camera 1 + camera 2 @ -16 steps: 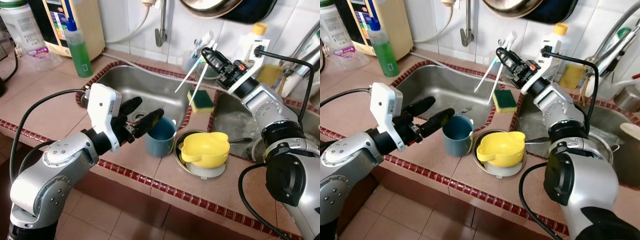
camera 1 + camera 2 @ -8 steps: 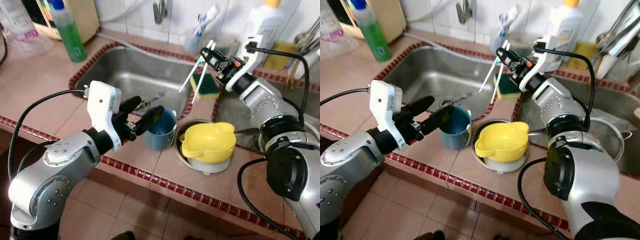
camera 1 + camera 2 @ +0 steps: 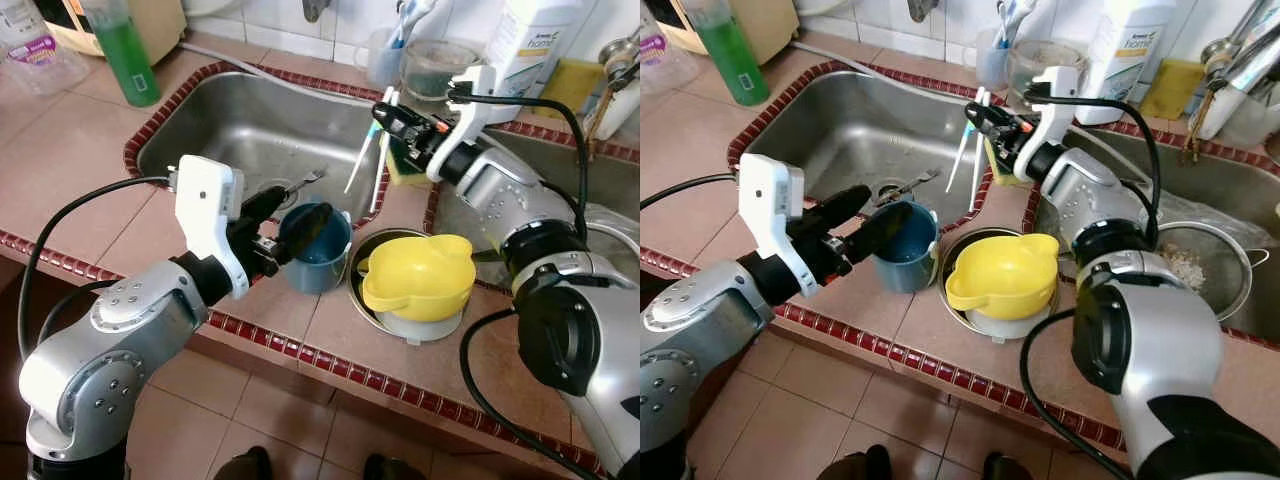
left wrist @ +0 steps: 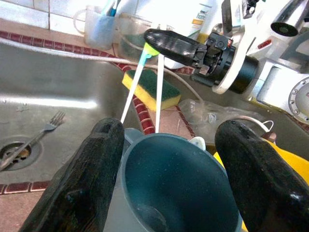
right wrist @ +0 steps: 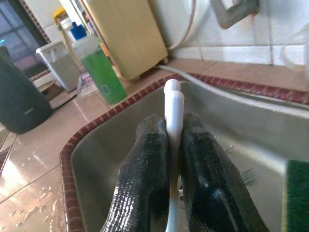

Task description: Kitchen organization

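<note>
Two toothbrushes (image 3: 362, 165) pinched in right end effector (image 3: 385, 110), tips hidden; left end effector (image 3: 290, 215) spread around cup (image 3: 318, 260).

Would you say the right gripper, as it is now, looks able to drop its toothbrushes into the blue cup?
Probably yes. The right gripper holds two toothbrushes just above and behind the blue cup, whose mouth is open. The left gripper's fingers straddle the cup's sides, leaving the top free.

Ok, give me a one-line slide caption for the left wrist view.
Open left gripper straddles the dark teal plastic cup while the right gripper holds two white toothbrushes above it.
</note>
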Robot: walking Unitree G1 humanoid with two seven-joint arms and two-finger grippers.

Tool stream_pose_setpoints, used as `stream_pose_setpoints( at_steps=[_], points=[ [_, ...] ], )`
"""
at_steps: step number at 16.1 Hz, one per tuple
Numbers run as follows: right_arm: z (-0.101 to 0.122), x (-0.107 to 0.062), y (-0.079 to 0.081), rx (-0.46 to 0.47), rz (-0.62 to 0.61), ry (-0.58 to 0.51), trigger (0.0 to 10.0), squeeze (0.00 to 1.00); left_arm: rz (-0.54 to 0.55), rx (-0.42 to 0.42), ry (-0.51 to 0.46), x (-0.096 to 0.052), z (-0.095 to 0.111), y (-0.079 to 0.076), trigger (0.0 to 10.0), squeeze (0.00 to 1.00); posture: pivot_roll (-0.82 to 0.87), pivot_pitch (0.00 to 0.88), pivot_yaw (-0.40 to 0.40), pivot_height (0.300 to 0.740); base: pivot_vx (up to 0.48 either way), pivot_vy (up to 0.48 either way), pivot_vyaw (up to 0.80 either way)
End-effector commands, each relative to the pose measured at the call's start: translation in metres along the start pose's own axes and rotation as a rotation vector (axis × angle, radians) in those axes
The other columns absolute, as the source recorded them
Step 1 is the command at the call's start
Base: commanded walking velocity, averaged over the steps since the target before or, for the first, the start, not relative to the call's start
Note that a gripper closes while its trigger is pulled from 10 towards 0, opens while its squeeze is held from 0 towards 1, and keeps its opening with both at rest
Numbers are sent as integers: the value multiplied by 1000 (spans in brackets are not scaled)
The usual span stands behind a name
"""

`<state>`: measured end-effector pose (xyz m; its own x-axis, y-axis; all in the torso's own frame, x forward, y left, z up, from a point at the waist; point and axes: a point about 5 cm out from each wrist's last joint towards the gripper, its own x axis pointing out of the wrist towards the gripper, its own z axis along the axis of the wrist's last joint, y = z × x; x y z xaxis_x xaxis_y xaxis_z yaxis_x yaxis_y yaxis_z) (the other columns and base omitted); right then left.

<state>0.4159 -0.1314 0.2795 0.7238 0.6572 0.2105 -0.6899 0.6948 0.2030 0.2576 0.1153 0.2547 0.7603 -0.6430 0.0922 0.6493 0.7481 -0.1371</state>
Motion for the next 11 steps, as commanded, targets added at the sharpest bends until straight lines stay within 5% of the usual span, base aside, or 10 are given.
stream_pose_setpoints(
  at_steps=[1, 6, 7, 11],
  points=[
    [2, 7, 7, -11, 21, 27, 10000, 0, -16, 18, -18, -2, 7, -6, 10000, 0, -20, 307, -6, 740, 0, 0, 0],
    [-3, 15, 19, 12, 96, 78, 10000, 24, -45, 65, -19, -5, 19, -12, 10000, 0, -16, 319, -4, 740, 0, 0, 0],
    [-3, 16, 20, 30, 110, 80, 10000, 1000, -45, 65, -19, -5, 20, -12, 10000, 0, -14, 320, -5, 740, 0, 0, 0],
    [-5, 19, 27, 77, 167, 102, 10000, 1000, -37, 65, -8, -8, 21, -7, 10000, 0, -9, 324, 3, 740, 0, 0, 0]
  ],
)
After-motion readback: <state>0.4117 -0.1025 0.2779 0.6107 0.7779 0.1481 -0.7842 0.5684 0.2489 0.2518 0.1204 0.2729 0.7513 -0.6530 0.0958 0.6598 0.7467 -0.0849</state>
